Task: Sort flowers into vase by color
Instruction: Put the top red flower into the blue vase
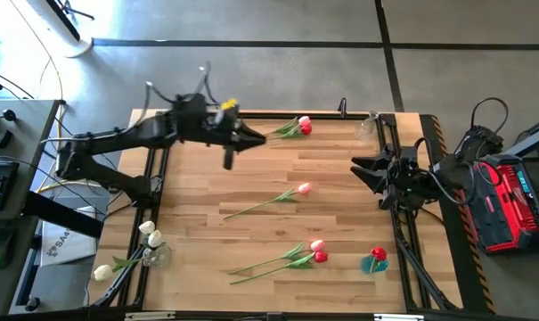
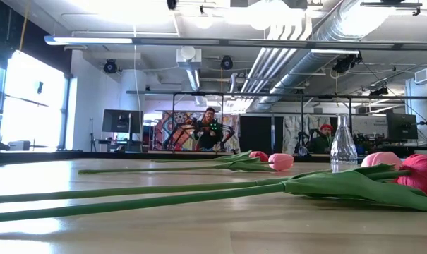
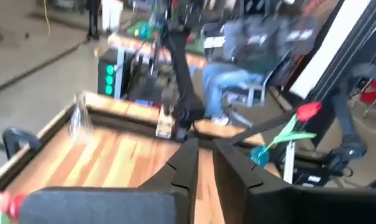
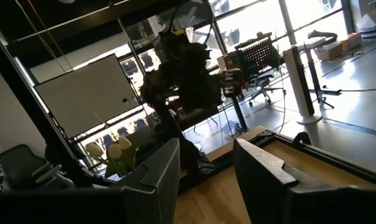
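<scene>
Tulips lie scattered across the wooden worktop (image 1: 207,178). A red tulip (image 1: 291,129) with a pink one beside it rests at the far edge, just beyond the left gripper (image 1: 251,137), whose jaws stand slightly parted around nothing. A single pink tulip (image 1: 273,200) lies near the worktop's middle, and a pink-and-red pair (image 1: 287,259) lies toward the near edge. One red tulip (image 1: 378,257) stands upright in a blue vase (image 1: 371,265) at the near right edge. Cream-white tulips (image 1: 149,234) sit in a clear vase (image 1: 156,257) at the near left corner, with another white head (image 1: 102,272) hanging off that corner. An empty clear vase (image 1: 367,127) stands at the far right corner. The right gripper (image 1: 360,167) waits over the right edge, jaws parted and empty. From table height, people (image 2: 209,128) appear in the room beyond.
</scene>
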`<state>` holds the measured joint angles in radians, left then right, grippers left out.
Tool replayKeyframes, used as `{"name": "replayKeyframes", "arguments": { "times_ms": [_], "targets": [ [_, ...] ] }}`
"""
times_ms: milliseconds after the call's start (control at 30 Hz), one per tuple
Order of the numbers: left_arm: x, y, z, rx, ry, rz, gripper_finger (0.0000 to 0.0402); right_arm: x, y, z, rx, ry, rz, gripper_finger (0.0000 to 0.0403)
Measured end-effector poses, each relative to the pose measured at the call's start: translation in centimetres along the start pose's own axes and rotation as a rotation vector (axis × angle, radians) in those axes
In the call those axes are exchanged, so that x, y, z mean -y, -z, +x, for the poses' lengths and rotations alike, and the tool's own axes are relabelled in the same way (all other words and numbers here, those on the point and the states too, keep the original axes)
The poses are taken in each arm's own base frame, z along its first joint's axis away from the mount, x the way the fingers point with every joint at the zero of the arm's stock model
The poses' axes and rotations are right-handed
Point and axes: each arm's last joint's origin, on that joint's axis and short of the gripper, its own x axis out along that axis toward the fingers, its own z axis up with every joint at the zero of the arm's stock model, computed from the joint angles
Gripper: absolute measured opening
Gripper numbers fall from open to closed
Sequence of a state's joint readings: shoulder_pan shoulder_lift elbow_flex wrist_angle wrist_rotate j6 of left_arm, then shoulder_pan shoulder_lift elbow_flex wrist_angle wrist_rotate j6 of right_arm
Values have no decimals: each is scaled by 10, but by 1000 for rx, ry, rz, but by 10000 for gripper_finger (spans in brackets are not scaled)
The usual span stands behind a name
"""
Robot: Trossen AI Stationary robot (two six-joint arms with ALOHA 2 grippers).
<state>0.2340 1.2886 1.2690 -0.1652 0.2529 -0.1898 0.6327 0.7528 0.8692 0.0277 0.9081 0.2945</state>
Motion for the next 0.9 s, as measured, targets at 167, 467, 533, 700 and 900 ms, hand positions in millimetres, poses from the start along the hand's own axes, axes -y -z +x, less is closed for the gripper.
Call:
{"name": "replayKeyframes", "arguments": {
  "times_ms": [167, 467, 533, 700, 900],
  "targets": [
    [-14, 15, 22, -74, -34, -23, 70, -2, 3, 2, -9, 3, 35, 139],
    [-49, 41, 42, -229, -188, -35, 96, -7, 15, 14, -30, 43, 29, 139],
    [-59, 49, 47, -274, -234, -38, 98, -6, 15, 15, -27, 50, 17, 139],
    [-85, 72, 63, -378, -289, -47, 103, -5, 14, 14, -20, 63, 8, 146],
    [-122, 103, 81, -498, -354, 0, 111, -4, 13, 13, -12, 75, 13, 155]
  ]
}}
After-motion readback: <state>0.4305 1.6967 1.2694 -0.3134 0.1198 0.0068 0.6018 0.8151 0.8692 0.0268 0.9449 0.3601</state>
